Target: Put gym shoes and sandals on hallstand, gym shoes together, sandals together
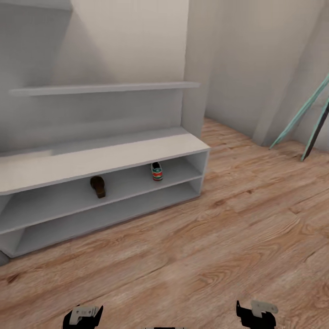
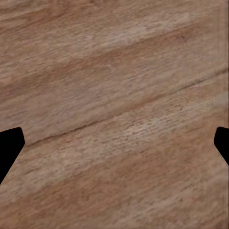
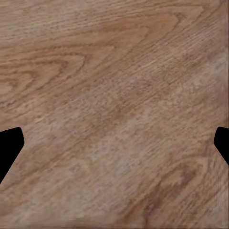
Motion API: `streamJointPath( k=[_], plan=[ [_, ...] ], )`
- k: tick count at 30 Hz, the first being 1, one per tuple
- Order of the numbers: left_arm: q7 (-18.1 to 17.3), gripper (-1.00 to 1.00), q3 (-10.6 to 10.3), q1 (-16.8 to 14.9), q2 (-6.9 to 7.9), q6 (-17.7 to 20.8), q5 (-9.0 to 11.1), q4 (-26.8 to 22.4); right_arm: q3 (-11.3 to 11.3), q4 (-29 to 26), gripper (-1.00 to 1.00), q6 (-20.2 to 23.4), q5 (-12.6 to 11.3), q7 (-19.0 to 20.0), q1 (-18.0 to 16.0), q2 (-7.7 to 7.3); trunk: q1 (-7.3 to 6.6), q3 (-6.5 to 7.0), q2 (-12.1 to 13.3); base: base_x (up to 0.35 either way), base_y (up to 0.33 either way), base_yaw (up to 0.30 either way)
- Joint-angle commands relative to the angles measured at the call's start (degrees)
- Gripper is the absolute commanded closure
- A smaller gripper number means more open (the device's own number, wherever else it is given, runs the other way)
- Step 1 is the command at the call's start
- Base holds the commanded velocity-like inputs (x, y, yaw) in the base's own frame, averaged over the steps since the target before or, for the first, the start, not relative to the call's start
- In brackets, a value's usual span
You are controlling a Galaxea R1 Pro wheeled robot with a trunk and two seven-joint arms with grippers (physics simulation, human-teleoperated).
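Nearest, at the lower edge of the head view, the left jaws (image 1: 83,316) and the right jaws (image 1: 256,313) hang low over the floor (image 1: 237,237). Each wrist view looks straight down at bare wood planks, with dark fingertips (image 2: 9,145) at the two sides of the frame and nothing between them: both pairs stand wide open and hold nothing.

No shoe lies on the visible floor between the robot and the rack (image 1: 91,160). That matters for the next move: one sandal and one gym shoe are accounted for, so their partners must be elsewhere, and from here I cannot tell which way.

Farther off, ahead and to the left, the rack stands against the wall. Its flat surface carries nothing. On the upper of the two open shelves beneath it sit a sandal (image 1: 98,186) and a gym shoe (image 1: 156,171), well apart. Both point front to back, long axis running into the shelf. The sandal is dark brown and sits toward the middle; the gym shoe is white with green and red marks and sits nearer the rack's right end.

Of the two arms, the left is nearer the sandal, and nearer the gym shoe too, though both shelves look out of reach for now.
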Motion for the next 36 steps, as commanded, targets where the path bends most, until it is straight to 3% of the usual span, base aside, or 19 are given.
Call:
streamJointPath(
  k=[1,5,30,36],
  plan=[
    [-0.4,-1.00,0.5,0.0,-0.04,-0.3,-0.5,0.0,-0.1,0.1,-1.00,-0.3,-0.3,0.1,0.0,0.01,-0.24,0.17,0.4,0.000,0.000,-0.300],
    [-0.4,-1.00,0.5,0.0,-0.09,-0.3,-0.4,0.0,-0.1,0.1,-1.00,-0.3,-0.3,0.1,0.0,0.01,-1.11,1.00,2.0,0.000,0.000,-0.300],
    [-0.2,-1.00,0.6,0.0,-0.13,-0.2,-0.4,0.1,-0.1,0.1,-1.00,-0.3,-0.3,0.1,0.0,0.02,-1.11,1.78,2.0,0.000,0.000,-0.300],
    [1.7,-1.00,0.6,0.0,-0.19,-0.2,-0.4,0.1,-0.1,0.1,-1.00,-0.2,-0.2,0.1,0.0,0.14,-1.11,1.97,2.0,0.000,0.000,-0.300]
  ],
)
